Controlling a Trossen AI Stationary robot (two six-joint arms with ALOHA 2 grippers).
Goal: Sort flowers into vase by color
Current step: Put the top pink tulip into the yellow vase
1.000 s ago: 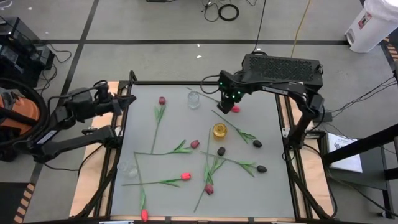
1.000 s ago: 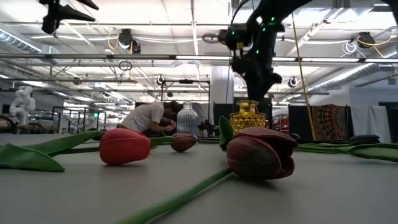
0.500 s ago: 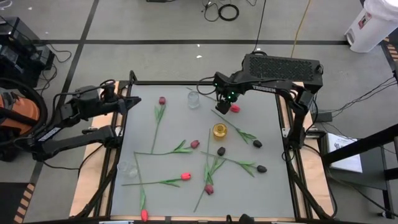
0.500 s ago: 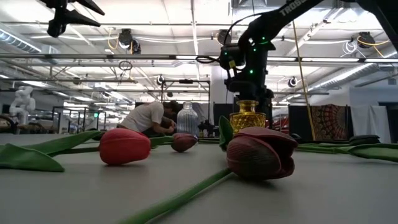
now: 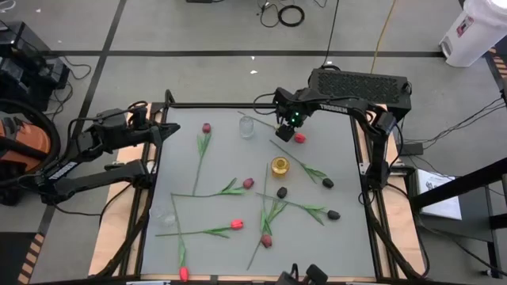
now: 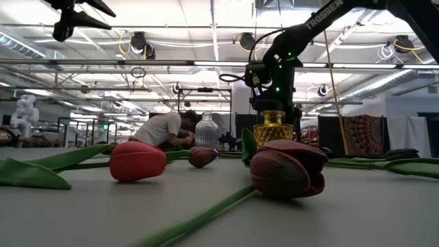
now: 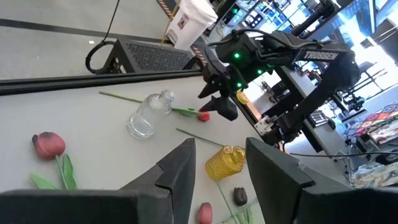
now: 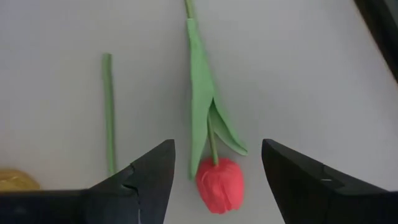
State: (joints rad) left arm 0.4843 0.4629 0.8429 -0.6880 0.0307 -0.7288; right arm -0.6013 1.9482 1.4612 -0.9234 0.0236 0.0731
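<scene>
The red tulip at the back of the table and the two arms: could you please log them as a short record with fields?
red tulip: lying flat on the table, beside the clear vase
right tool: open, above the red tulip, holding nothing
left tool: empty, waiting at the table's left edge
yellow vase: upright mid-table, no flower in it
other tulips: lying loose on the table
</scene>
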